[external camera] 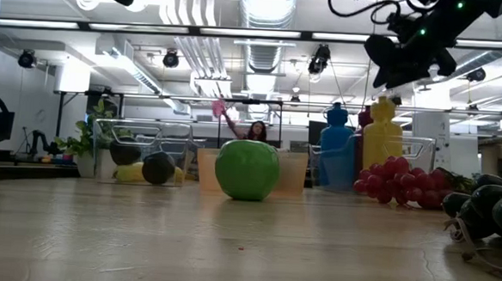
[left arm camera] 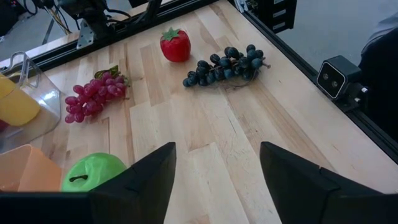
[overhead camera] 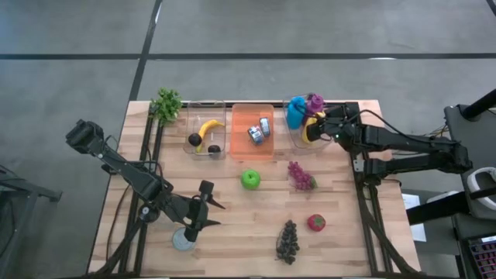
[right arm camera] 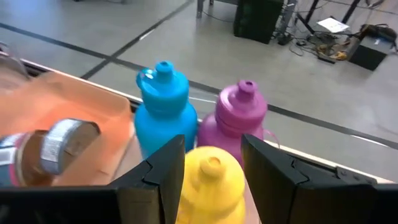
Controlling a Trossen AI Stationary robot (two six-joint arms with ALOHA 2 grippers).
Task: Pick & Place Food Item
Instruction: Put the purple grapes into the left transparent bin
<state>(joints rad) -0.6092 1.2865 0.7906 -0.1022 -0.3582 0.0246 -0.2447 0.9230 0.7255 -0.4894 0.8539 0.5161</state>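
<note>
wooden bench (overhead camera: 232,213) in a lab hall | right gripper (right arm camera: 210,163) straddling yellow bottle (right arm camera: 210,180) in far-right bin (overhead camera: 297,140), fingers apart, not clamped | left gripper (left arm camera: 214,168) open, near-left, idle | next: probably squeeze, lift

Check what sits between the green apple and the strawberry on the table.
Nothing: in the high view the wood between the green apple and the strawberry is bare. The red grapes lie off to one side, the dark grapes to the other.

Three bottles (overhead camera: 304,112), three bins (overhead camera: 252,147), two grape bunches (overhead camera: 301,176), two cans (overhead camera: 260,129), one green apple (overhead camera: 249,180), one strawberry (overhead camera: 316,222) and one banana (overhead camera: 208,129) are counted on the worktop (overhead camera: 232,225).
</note>
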